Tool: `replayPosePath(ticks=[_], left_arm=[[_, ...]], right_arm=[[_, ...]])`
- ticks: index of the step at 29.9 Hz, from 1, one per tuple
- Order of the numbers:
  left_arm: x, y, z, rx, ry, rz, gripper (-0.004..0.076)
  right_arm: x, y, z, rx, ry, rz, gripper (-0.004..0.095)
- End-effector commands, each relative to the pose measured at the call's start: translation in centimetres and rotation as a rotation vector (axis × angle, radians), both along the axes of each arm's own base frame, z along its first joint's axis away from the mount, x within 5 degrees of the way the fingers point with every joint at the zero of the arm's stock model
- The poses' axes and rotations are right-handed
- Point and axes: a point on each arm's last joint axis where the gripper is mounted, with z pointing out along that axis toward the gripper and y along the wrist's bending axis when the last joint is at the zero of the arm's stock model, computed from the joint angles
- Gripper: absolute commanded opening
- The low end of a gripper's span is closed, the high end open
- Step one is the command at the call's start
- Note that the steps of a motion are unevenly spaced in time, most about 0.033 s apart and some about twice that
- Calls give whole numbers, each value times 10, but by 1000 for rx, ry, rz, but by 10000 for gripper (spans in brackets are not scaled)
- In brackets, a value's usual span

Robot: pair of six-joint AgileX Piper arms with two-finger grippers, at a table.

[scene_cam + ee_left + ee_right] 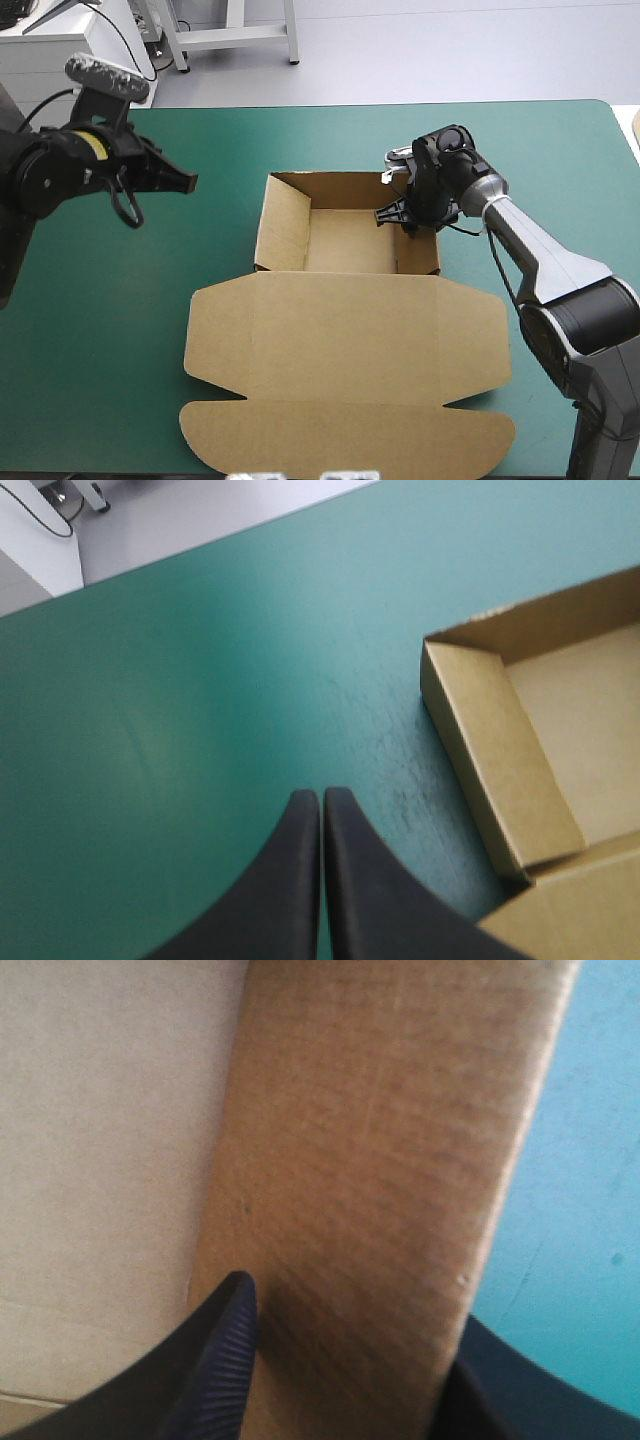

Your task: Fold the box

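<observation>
The brown box (345, 335) lies mid-table as an open tray with its walls raised and the lid spread flat toward the near edge. My right gripper (400, 214) is at the tray's right wall (418, 250), near the far corner. In the right wrist view the right gripper (345, 1300) straddles that wall (370, 1150), one black finger (225, 1340) inside the tray and the other outside, not yet closed on the board. My left gripper (188, 182) hovers over the teal-green cover, apart from the tray's left wall (500, 770). The left gripper (322, 796) is shut and holds nothing.
The teal-green cover (120, 330) lies bare to the left of the box and along the far edge. The flat lid's rounded flaps (350, 435) reach almost to the table's near edge. A white cabinet (60, 50) stands beyond the far left corner.
</observation>
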Motion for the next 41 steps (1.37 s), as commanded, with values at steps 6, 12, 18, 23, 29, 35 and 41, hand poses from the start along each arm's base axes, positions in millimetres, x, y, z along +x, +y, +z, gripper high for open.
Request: replayPosePath(ticks=[6,12,18,23,29,35,41], left_arm=[[-66,26,-36,5,23,-4,-8],[-101,38,-84,2,14,-22,-8],[-133,44,-137,-75,71,-48,-8],[-159,53,-181,-74,108,-42,-8],[-179,61,-210,-96,98,-30,-8],[-188,66,-215,-95,53,-27,-8],[-188,67,-214,-93,48,-28,-8]], right_arm=[[-3,-2,18,13,-42,2,-7],[0,-6,21,5,-56,-9,-21],[10,-59,32,18,-80,-142,-21],[11,-121,51,6,-128,-260,-21],[0,-212,56,-12,-136,-472,-21],[-27,-296,53,-43,-115,-666,-21],[-41,-326,49,-103,-85,-663,103]])
